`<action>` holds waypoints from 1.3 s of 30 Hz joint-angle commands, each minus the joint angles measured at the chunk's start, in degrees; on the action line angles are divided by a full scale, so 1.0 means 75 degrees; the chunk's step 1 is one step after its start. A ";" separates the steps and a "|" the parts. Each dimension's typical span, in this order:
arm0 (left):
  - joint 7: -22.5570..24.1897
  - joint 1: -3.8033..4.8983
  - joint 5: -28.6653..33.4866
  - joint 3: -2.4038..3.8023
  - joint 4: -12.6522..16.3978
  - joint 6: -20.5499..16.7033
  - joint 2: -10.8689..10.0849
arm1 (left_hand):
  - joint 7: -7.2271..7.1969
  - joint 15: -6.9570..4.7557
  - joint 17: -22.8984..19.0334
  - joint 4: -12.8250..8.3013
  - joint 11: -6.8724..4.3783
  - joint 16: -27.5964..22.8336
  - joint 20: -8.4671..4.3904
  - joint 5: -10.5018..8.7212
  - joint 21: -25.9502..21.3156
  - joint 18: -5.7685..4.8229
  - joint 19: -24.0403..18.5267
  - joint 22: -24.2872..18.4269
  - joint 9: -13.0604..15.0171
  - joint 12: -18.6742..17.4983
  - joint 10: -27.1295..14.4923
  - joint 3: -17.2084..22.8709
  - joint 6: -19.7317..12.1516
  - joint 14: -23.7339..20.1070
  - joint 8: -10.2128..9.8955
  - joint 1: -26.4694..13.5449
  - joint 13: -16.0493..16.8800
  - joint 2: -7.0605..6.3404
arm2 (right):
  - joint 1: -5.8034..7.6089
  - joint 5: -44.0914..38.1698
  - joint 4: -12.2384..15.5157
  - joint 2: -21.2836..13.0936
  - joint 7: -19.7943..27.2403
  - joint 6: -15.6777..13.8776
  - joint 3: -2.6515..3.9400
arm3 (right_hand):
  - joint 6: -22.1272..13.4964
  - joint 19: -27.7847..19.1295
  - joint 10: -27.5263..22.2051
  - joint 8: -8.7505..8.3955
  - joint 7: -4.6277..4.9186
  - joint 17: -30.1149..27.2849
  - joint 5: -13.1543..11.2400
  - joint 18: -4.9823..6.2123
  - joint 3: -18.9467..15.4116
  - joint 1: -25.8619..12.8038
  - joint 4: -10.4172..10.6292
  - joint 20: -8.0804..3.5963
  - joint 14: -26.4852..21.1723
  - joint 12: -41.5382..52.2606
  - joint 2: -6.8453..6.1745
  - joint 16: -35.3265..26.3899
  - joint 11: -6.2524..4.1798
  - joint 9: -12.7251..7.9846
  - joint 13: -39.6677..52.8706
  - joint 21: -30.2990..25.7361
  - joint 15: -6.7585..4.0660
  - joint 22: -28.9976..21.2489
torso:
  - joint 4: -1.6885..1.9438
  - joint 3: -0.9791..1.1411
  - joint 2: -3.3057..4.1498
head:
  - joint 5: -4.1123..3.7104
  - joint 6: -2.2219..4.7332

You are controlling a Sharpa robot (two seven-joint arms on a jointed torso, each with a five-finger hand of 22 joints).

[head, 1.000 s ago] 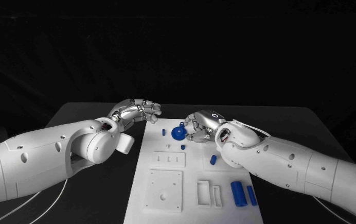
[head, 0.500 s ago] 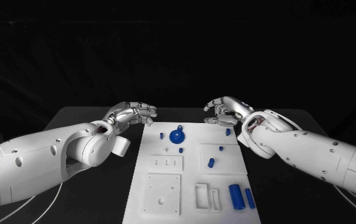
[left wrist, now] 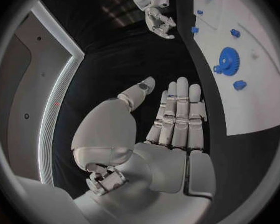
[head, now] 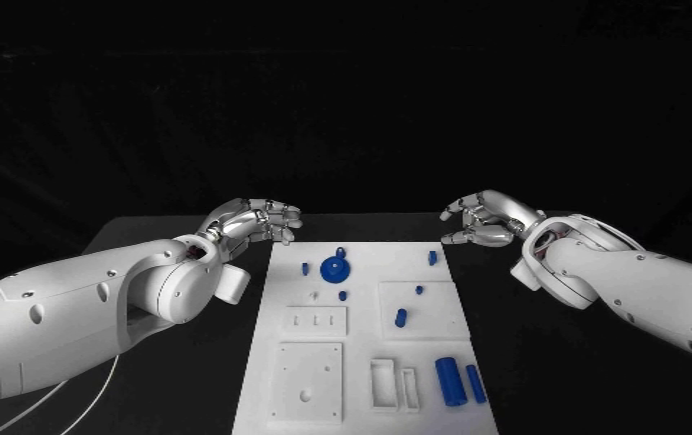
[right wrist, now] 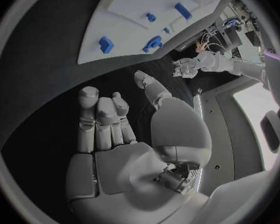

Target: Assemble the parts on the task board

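Empty left robot hand (head: pixel 257 221) and right robot hand (head: pixel 488 219) flanking the task board (head: pixel 361 355) with blue parts (head: pixel 335 271)

The robot's left arm (head: pixel 101 300) is a smooth, glossy white shell of rounded segments, dotted with small dark recessed screw holes along its length. A large round white joint housing sits at its wrist, with a small white block-shaped piece fixed on the side facing the board. Thin white cables loop beneath this arm. The right arm (head: pixel 620 275) has the same white rounded casing and dark screw holes, with a dark gap at the wrist joint where reddish wiring shows. The left hand (head: pixel 257 220) and the right hand (head: pixel 488 217) are silver metal, built of segmented, jointed fingers with pale grey tips and broad smooth palm plates.
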 commanded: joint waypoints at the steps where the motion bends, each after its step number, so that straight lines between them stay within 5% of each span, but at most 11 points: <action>1: 0.0083 0.0010 -0.0014 0.0000 -0.0011 0.0151 0.0007 | -0.0015 0.0005 0.0010 -0.0060 0.0016 -0.0025 0.0000 -0.0053 0.0028 0.0071 -0.0062 0.0125 0.0010 0.0005 0.0055 0.0006 0.0001 -0.0050 0.0003 0.0050 0.0011 -0.0031 | -0.0071 0.0171 -0.0135 0.0014 0.0190 0.0289 -0.0002 | 0.0048 -0.0043 -0.0179 0.0013 0.0037 0.0011 -0.0061 0.0594 -0.0111 0.0092 0.0014 0.0015 -0.0048 0.0017 0.0004 -0.0053 0.0123 -0.0009 -0.0014 -0.0037 -0.0002 0.0129 | -0.0081 0.0092 -0.0014 | 0.0009 -0.0003; 5: 0.0089 0.0008 -0.0016 -0.0003 -0.0030 0.0149 0.0011 | -0.0015 0.0005 0.0010 -0.0063 0.0016 -0.0025 0.0000 -0.0055 0.0028 0.0070 -0.0063 0.0125 0.0010 0.0001 0.0052 0.0005 0.0000 -0.0050 0.0003 0.0051 0.0010 -0.0032 | -0.0184 0.0155 -0.0390 0.0146 0.0170 0.0277 -0.0002 | -0.0044 -0.0065 -0.0216 -0.0045 0.0063 0.0013 -0.0086 0.0594 -0.0227 0.0147 0.0018 0.0035 -0.0063 0.0005 -0.0010 -0.0073 0.0146 -0.0041 -0.0024 -0.0057 0.0022 0.0121 | -0.0099 0.0127 -0.0015 | -0.0011 -0.0008; 11: 0.0095 0.0003 -0.0024 -0.0004 -0.0066 0.0162 0.0034 | -0.0012 0.0006 0.0010 -0.0074 0.0024 -0.0027 0.0001 -0.0059 0.0028 0.0070 -0.0065 0.0125 0.0010 -0.0014 0.0033 0.0003 -0.0006 -0.0053 -0.0001 0.0055 0.0006 -0.0033 | -0.0364 -0.0060 -0.0560 0.0326 0.0130 0.0282 -0.0003 | -0.0196 -0.0095 -0.0277 -0.0135 0.0118 0.0018 -0.0130 0.0594 -0.0360 0.0221 0.0018 0.0056 -0.0084 -0.0002 -0.0036 -0.0091 0.0199 -0.0086 -0.0030 -0.0082 0.0073 0.0114 | -0.0088 0.0140 -0.0009 | -0.0024 -0.0032; 23: 0.0097 -0.0001 -0.0052 -0.0006 -0.0063 0.0165 0.0022 | -0.0008 0.0008 0.0010 -0.0086 0.0033 -0.0030 0.0002 -0.0062 0.0028 0.0069 -0.0068 0.0124 0.0010 -0.0030 0.0015 0.0002 -0.0012 -0.0057 -0.0004 0.0060 0.0003 -0.0033 | -0.0584 -0.0100 -0.0820 0.0608 0.0146 0.0274 -0.0005 | -0.0249 -0.0118 -0.0335 -0.0168 0.0154 0.0026 -0.0273 0.0594 -0.0469 0.0318 0.0020 0.0084 -0.0098 0.0014 0.0004 -0.0104 0.0237 -0.0109 -0.0031 -0.0110 0.0111 0.0110 | -0.0084 0.0068 -0.0023 | -0.0085 -0.0124; 39: 0.0097 0.0000 -0.0060 -0.0006 -0.0056 0.0149 0.0026 | -0.0007 0.0009 0.0010 -0.0090 0.0037 -0.0030 0.0003 -0.0062 0.0029 0.0068 -0.0069 0.0123 0.0010 -0.0037 0.0009 0.0002 -0.0015 -0.0058 -0.0006 0.0061 0.0002 -0.0028 | -0.0759 -0.0088 -0.1229 0.0981 0.0077 0.0070 -0.0049 | -0.0114 -0.0082 -0.0307 -0.0125 0.0123 0.0038 -0.0792 0.0594 -0.0299 0.0390 0.0038 0.0107 -0.0064 0.0066 0.0344 -0.0109 0.0207 -0.0131 -0.0064 -0.0120 0.0083 0.0112 | -0.0072 0.0041 -0.0025 | -0.0092 -0.0159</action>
